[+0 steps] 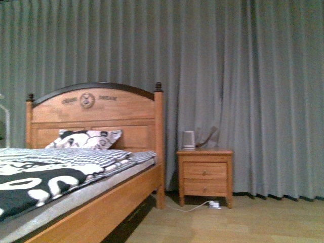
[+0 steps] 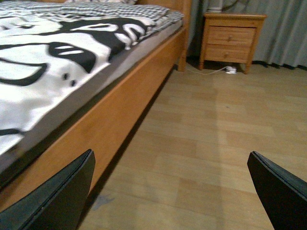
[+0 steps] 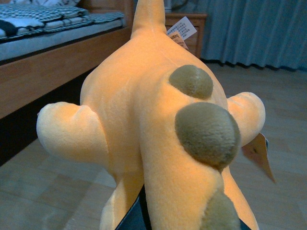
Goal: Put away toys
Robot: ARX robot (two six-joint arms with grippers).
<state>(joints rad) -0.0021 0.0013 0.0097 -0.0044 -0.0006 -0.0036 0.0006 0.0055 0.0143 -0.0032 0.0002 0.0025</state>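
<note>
One plush toy [image 3: 144, 120] hangs in the closed right pincer [image 3: 138, 218] over the floor [image 3: 288, 110] beside the bed [image 3: 57, 52], its soft bulk liable to sag and slip free, while the left pincer [image 2: 170, 191] gapes empty.

front view faces bed [image 1: 101, 212]; wrist views low, sharing nightstand [image 1: 205, 172]

A wooden bed [image 1: 96, 114] stands beside a two-drawer nightstand [image 1: 205, 174] before grey curtains [image 1: 243, 76].

Between my right jaws I see the plush toy [image 3: 144, 124], matt fuzzy cloth; beyond my left jaws, smooth wooden bed frame [image 2: 120, 115] and floor [image 2: 216, 143].
</note>
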